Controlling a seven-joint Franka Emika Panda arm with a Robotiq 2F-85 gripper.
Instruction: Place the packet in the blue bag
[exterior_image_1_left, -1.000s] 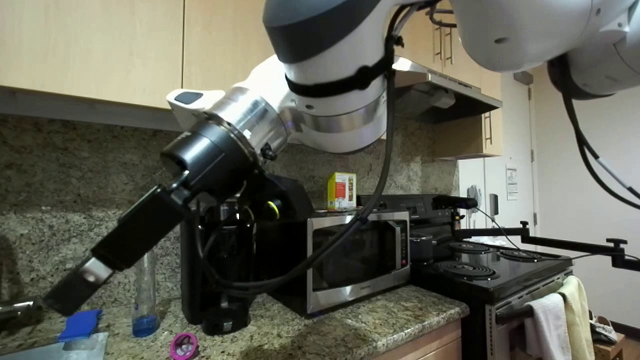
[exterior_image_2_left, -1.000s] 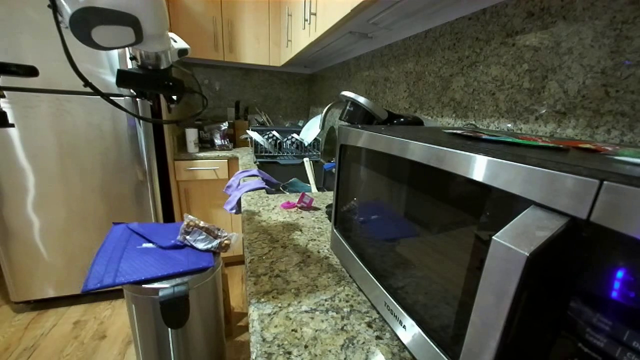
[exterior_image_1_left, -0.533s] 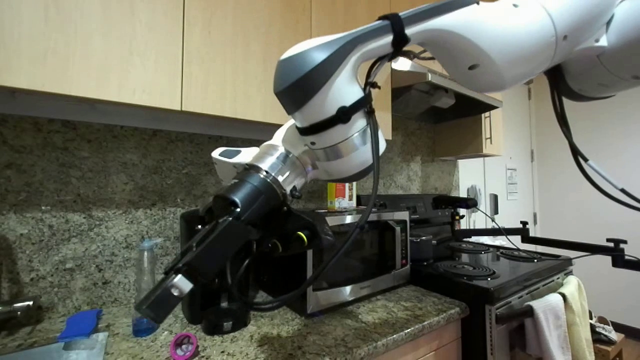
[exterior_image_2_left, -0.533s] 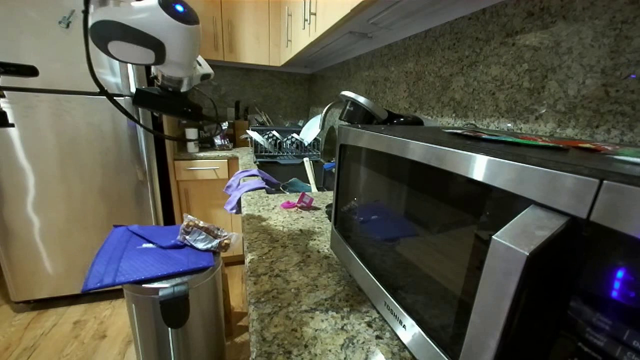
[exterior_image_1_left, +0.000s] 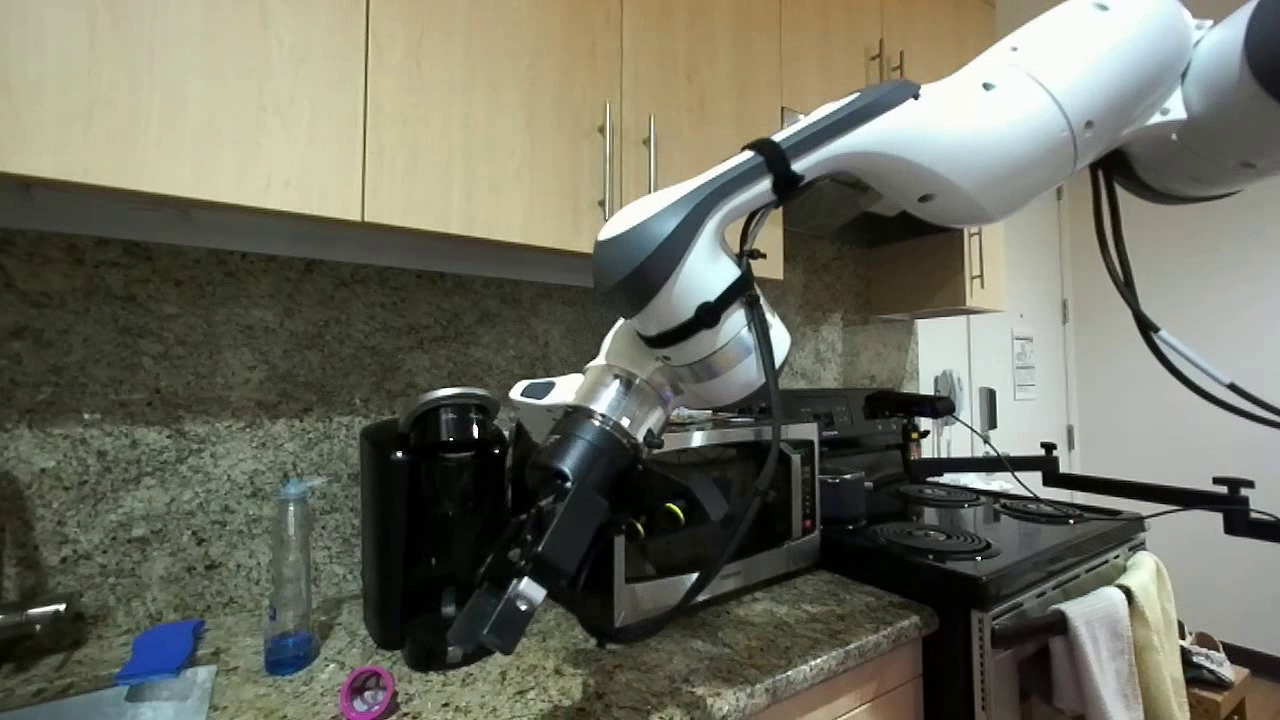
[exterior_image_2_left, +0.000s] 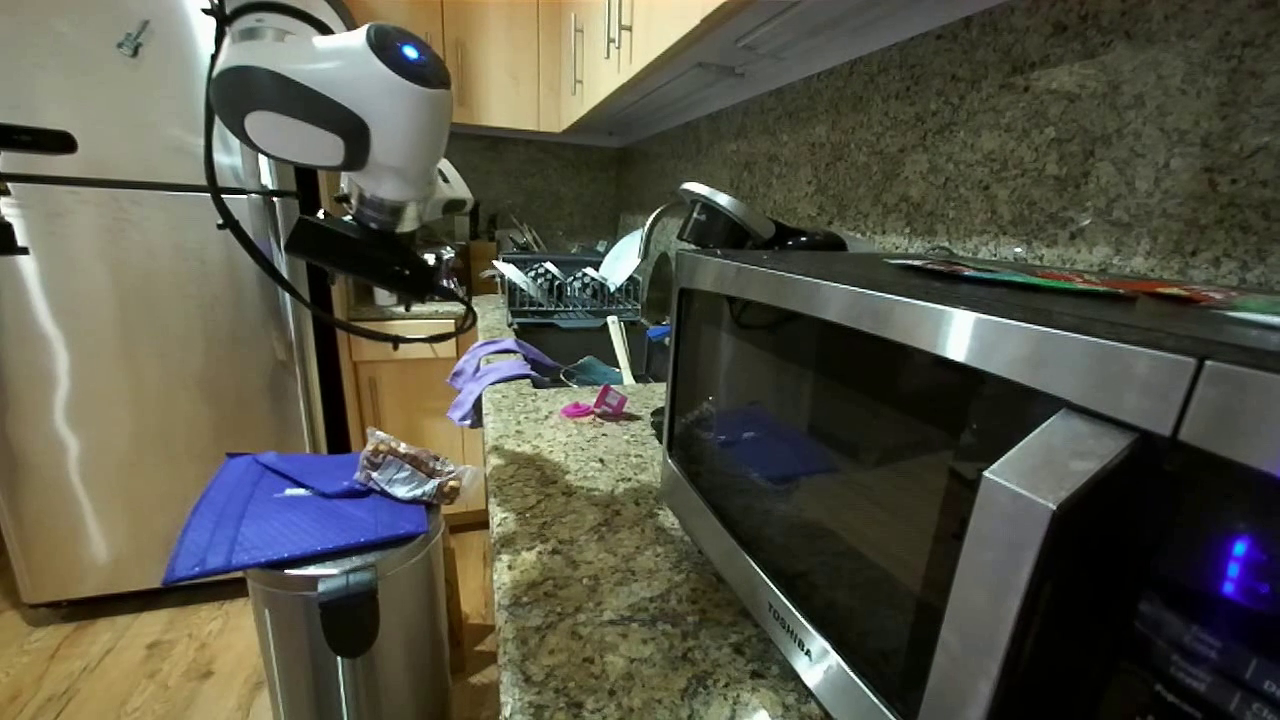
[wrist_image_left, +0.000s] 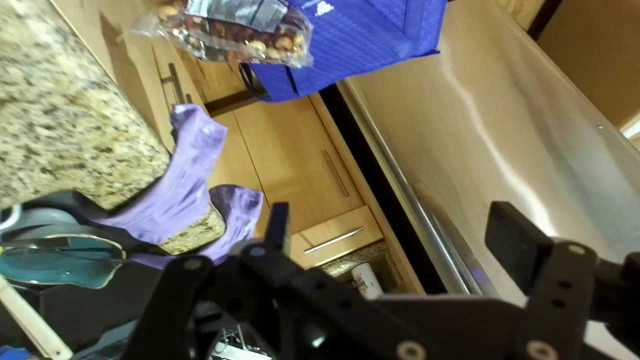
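A fridge (exterior_image_2_left: 140, 400) stood behind the blue bag (exterior_image_2_left: 290, 525). The packet (exterior_image_2_left: 408, 470) lay on the bag's edge, not inside. My gripper (wrist_image_left: 395, 232) was empty, spread wide, higher than the bag. Grabbing and packing seemed left.

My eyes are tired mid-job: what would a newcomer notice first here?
Likely the bright blue bag atop the metal trash can, with a clear packet of nuts at the bag's edge. Then perhaps the white robot arm, stretched across much of an exterior view, its gripper open.
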